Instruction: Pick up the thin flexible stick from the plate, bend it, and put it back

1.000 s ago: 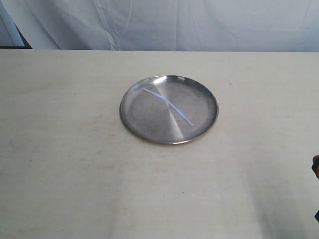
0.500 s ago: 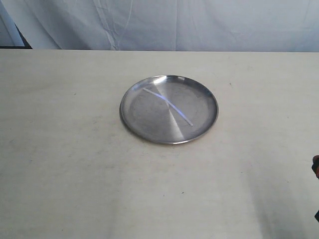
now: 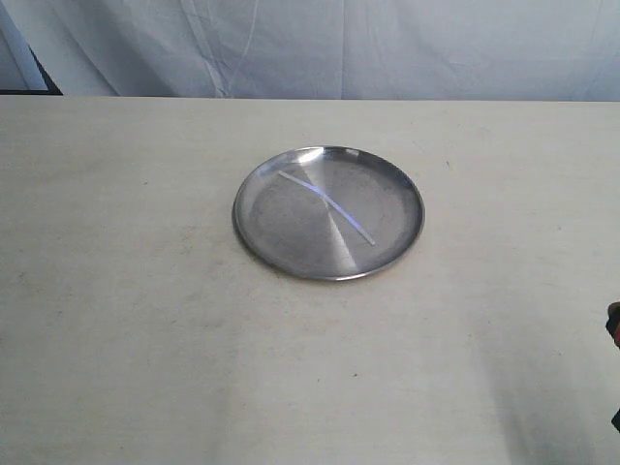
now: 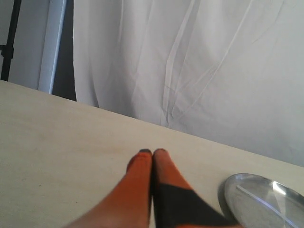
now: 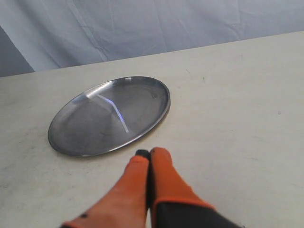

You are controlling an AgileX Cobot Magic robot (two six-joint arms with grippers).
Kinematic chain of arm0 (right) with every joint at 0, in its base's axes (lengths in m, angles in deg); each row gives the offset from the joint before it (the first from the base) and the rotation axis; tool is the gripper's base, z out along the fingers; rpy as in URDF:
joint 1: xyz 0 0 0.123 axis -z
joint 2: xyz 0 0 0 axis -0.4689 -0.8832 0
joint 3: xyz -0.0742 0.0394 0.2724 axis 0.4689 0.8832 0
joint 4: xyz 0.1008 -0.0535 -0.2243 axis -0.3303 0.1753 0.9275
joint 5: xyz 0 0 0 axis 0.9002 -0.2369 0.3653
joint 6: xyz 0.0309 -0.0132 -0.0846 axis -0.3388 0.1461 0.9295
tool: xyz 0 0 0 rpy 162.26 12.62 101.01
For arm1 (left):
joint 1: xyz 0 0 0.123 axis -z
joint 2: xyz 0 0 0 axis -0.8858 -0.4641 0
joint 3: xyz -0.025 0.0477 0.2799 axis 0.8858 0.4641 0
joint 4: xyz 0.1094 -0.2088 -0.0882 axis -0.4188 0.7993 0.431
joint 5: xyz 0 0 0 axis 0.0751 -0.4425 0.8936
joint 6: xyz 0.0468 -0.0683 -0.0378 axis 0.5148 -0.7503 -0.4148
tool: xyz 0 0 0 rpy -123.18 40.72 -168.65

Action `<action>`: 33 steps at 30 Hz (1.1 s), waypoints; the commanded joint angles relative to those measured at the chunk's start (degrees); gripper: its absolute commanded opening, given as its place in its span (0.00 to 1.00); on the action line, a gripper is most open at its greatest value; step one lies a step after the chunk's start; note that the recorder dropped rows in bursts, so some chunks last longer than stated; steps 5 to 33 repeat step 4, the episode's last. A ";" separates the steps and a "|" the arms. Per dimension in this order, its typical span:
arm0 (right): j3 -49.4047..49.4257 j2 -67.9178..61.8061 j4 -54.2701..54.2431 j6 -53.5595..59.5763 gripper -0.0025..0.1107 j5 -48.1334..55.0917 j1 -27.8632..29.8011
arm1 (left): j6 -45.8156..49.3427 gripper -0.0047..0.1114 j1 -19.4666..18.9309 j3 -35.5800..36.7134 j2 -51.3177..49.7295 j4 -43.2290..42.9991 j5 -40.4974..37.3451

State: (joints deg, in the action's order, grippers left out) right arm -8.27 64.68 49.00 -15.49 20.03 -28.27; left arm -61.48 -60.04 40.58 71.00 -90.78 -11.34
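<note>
At the near side, the left gripper (image 4: 152,153) and the right gripper (image 5: 148,153) are both closed with fingertips pressed together, empty, over bare counter (image 3: 126,320) near the plate (image 3: 281,231). The thin flexible stick (image 3: 327,205) lies flat inside the plate, slightly curved, running from far left to near right in the exterior view. Open counter surrounds the plate; a white curtain (image 3: 387,48) hangs beyond the far edge.

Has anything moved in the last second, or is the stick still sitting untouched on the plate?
Nothing visibly changed. The thin flexible stick lies on the plate where it was, untouched. The left gripper and the right gripper are both shut, over the table short of the plate, and holding nothing.
</note>
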 commanded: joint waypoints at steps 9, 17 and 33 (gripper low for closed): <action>0.29 0.38 -0.11 0.09 0.02 -0.08 0.31 | 0.17 0.04 -0.13 0.22 0.33 -0.23 0.13; 0.29 0.38 -0.11 0.09 0.02 -0.08 0.31 | 0.17 0.04 -0.13 0.22 0.33 -0.23 0.13; 0.29 0.38 -0.11 0.09 0.02 -0.08 0.31 | 0.17 0.04 -0.13 0.22 0.33 -0.23 0.13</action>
